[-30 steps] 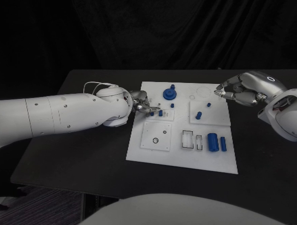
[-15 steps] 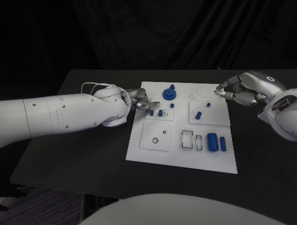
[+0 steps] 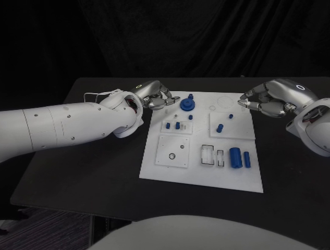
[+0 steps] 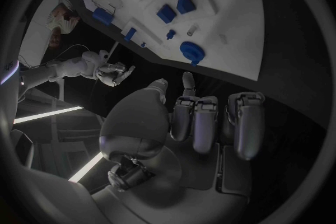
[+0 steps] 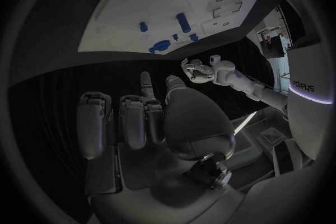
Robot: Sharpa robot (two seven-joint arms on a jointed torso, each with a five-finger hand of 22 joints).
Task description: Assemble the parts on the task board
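1. Task board [image 3: 202,172], the white plate, lies flat in the middle of the black table [image 3: 82,172], between the two arms, so you can reach it from either side.
2. Your left arm [image 3: 52,127] comes in low across the table and ends at the board's far left corner. Your right arm [image 3: 322,130] is bent beside the board's right edge.
3. Your left hand [image 3: 156,96] hovers just off that far left corner, close to the blue knob. From the wrist camera its fingers [image 4: 241,123] look curled in together with nothing between them; I judge it empty.
4. Your right hand [image 3: 273,99] hangs off the board's far right corner, clear of the plate. Its fingers [image 5: 133,120] are also folded in, and you can see no part in them.
5. Blue knob [image 3: 188,103] stands upright near the board's far edge, seemingly seated on its post.
6. Two blue cylinders [image 3: 240,157] lie side by side near the board's right edge, probably waiting to be picked up.
7. Small blue pegs [image 3: 176,125] stand in the raised square next to the knob; another peg [image 3: 220,127] lies on the square beside it.
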